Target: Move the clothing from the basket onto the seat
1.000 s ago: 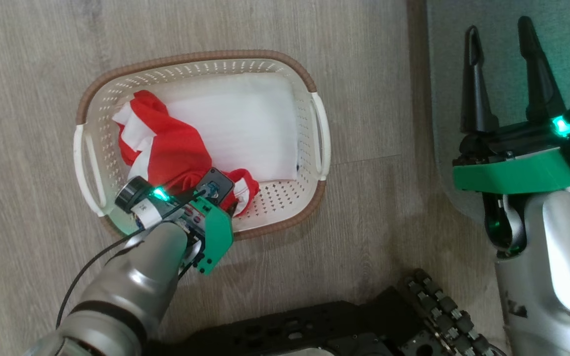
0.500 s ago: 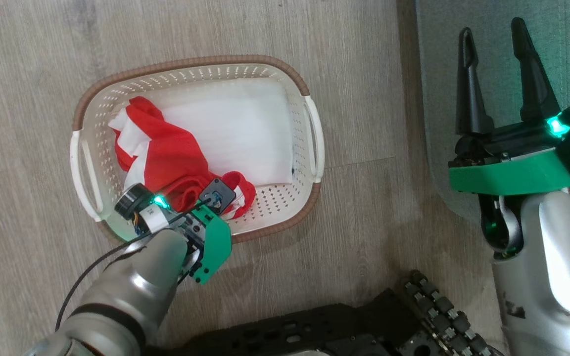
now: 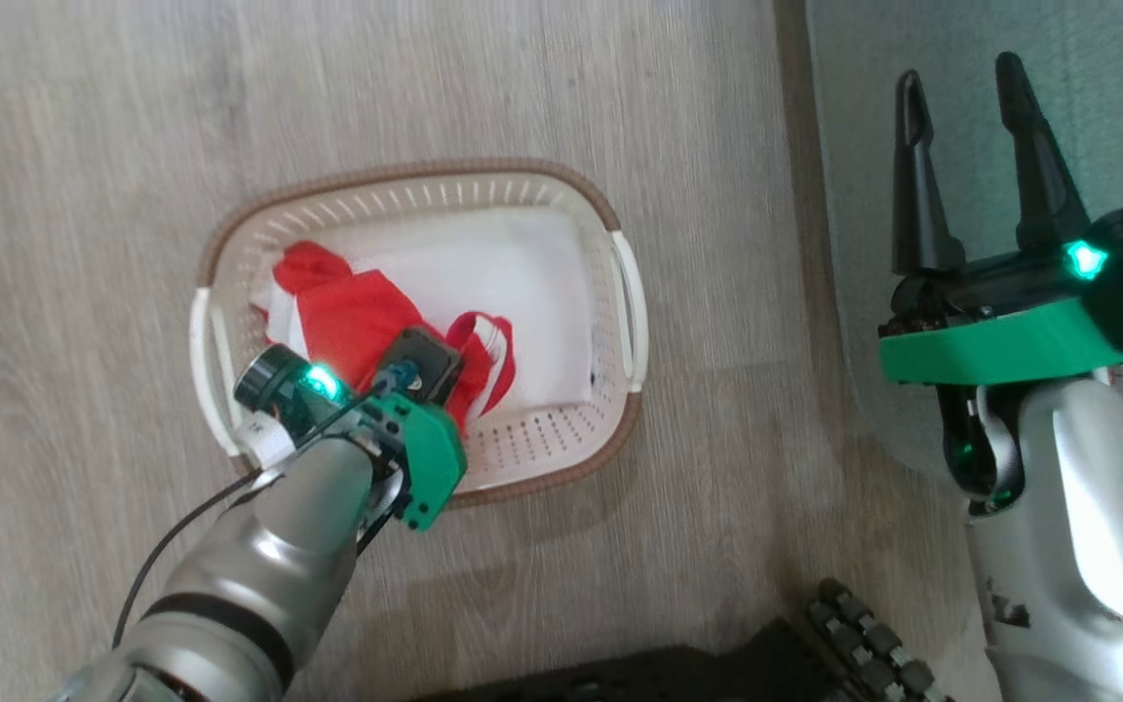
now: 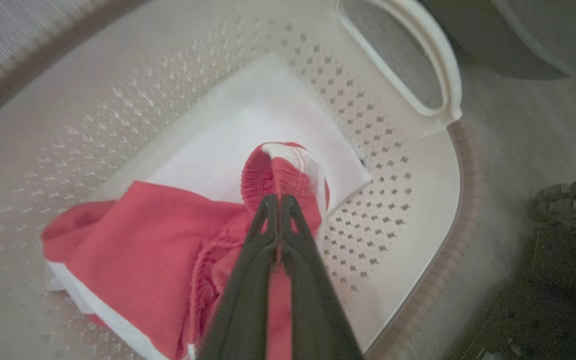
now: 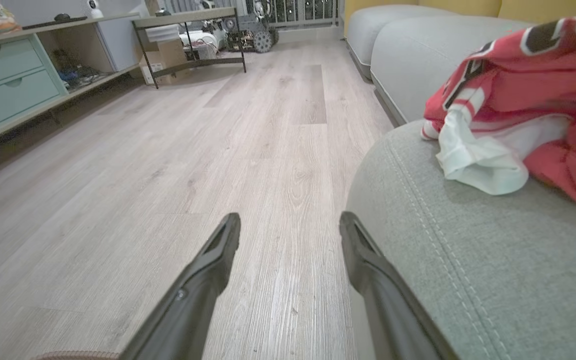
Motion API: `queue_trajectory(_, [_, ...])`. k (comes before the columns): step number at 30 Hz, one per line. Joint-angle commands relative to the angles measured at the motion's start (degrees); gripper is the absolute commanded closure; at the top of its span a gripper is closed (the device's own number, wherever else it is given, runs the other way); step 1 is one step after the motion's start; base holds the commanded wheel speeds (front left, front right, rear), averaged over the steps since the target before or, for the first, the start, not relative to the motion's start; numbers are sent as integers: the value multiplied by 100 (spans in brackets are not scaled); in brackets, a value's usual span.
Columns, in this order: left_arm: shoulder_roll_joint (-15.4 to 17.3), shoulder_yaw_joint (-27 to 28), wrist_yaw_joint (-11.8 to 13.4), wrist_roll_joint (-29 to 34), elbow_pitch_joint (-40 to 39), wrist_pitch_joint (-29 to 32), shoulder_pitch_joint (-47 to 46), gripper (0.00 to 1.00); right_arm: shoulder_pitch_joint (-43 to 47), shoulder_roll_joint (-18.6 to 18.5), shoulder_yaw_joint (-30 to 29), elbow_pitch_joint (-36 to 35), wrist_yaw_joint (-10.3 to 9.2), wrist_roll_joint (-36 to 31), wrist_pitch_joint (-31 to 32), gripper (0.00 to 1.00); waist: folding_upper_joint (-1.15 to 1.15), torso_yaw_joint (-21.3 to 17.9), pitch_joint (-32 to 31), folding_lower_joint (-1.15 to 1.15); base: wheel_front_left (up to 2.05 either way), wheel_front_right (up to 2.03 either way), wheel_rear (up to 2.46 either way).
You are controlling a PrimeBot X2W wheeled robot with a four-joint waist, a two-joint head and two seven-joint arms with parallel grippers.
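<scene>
Clothing (image 3: 347, 317) lies diagonally in basket (image 3: 542, 444), pinched by left hand (image 4: 278, 199).

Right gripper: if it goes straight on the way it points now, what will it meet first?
Probably the wooden floor, close beside the seat. The right gripper, jaws open, points along that edge; depth is unclear, so it might brush the cushion.

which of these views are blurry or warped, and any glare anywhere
head view: slightly motion-soft, the basket holes smear, glare on the right forearm; left wrist view: hazy, the left gripper shut on the clothing blurs low down, rim bowed; right wrist view: sharpest, though the open right gripper is soft near the lens.
</scene>
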Motion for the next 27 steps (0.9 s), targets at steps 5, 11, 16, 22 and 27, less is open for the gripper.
queue_trajectory(5, [96,328,140,-182,-527,-151,264,100,246,12,70,-15,-1,33,-37,0,0,130,-630,0,0,0,0])
queue_trajectory(11, [369,690,387,-264,-1786,-156,915,100,475,12,-4,146,-1,9,-37,0,0,196,-1267,0,0,0,0])
queue_trajectory(16, [533,981,617,-284,-2746,-157,1640,100,720,12,-93,284,-1,6,-37,0,0,227,-1849,0,0,0,0])
queue_trajectory(22, [625,1256,890,-230,-3708,-157,2321,53,984,12,-145,432,-1,14,-37,0,0,239,-2428,0,0,0,0])
queue_trajectory(27, [693,1585,1133,-229,-4429,-157,2856,0,1233,12,-184,534,-1,2,-37,0,0,284,-2920,0,0,0,0])
